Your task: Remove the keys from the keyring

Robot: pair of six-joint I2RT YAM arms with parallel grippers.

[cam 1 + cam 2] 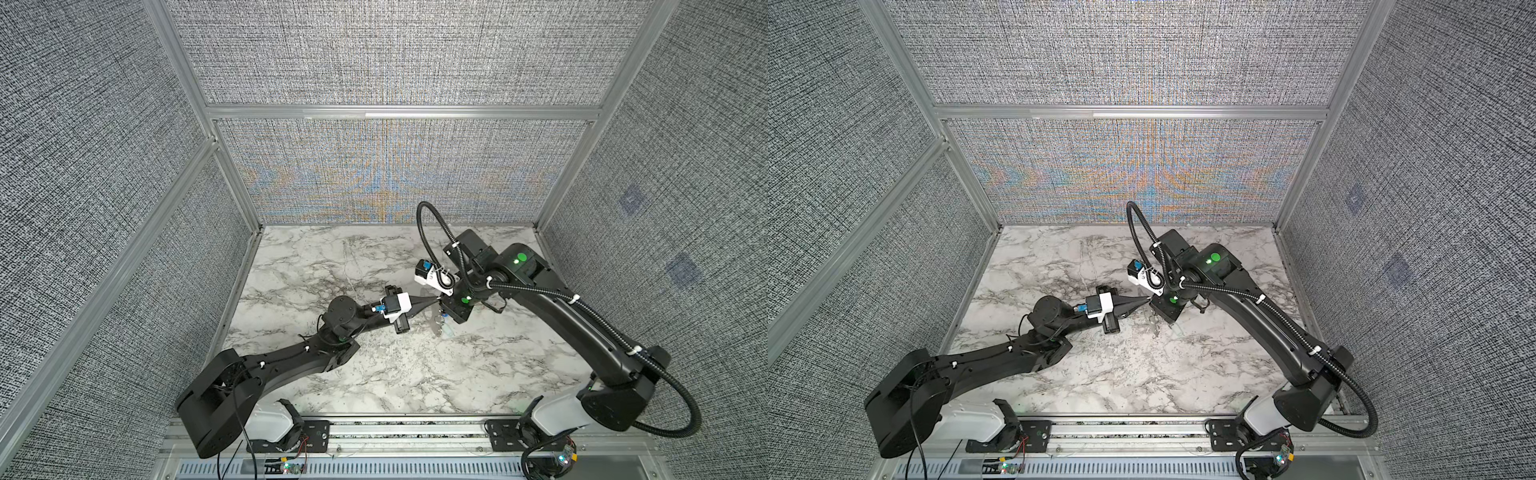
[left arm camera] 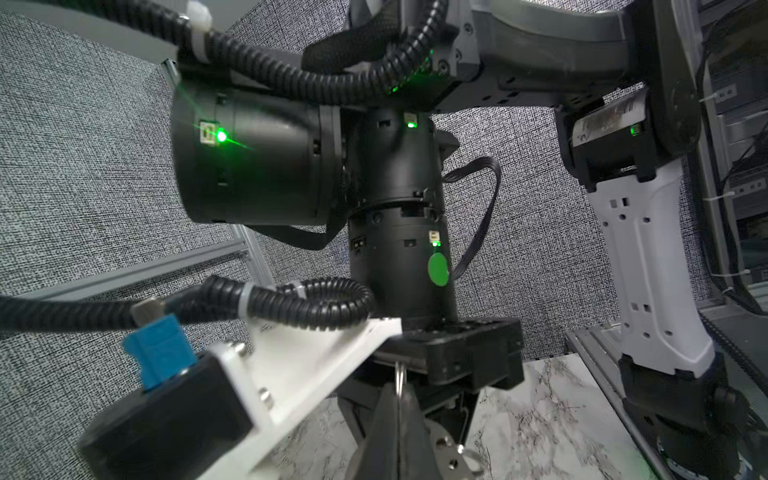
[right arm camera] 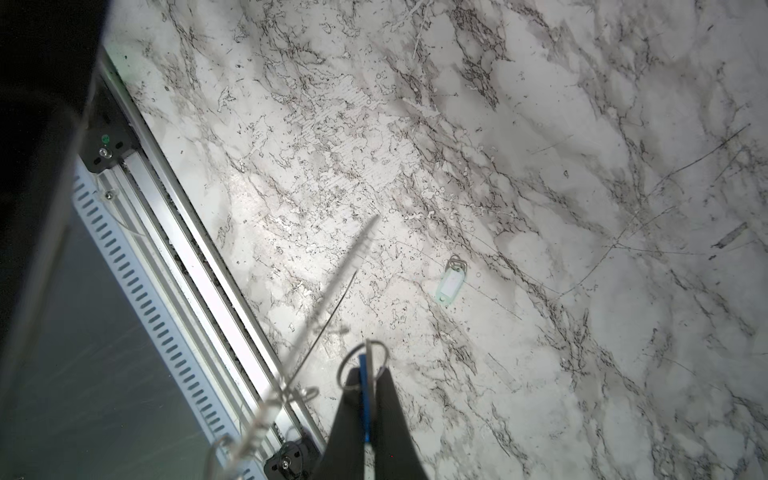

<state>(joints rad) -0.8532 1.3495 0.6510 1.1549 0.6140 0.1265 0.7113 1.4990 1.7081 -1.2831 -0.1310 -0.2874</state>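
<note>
My left gripper (image 2: 399, 388) is shut on a thin metal ring (image 2: 399, 374), right under the right gripper's black body. Beside its fingers shows a flat silvery piece with small holes (image 2: 448, 448), apparently one of the keys, with a small ring beside it. My right gripper (image 3: 365, 376) points down over the table and is shut on the keyring's blue tag (image 3: 365, 399), seen edge-on, with its ring (image 3: 345, 365) looping past the fingertips. A blurred metal streak with rings (image 3: 299, 345) hangs close to that lens. In both top views the left gripper (image 1: 435, 300) (image 1: 1148, 300) meets the right gripper (image 1: 444, 316).
A pale green tag with a white label and its own ring (image 3: 449, 283) lies on the marble table (image 3: 582, 208) below the grippers. The aluminium rail (image 3: 166, 232) runs along the table's front edge. Textured walls enclose the table on three sides.
</note>
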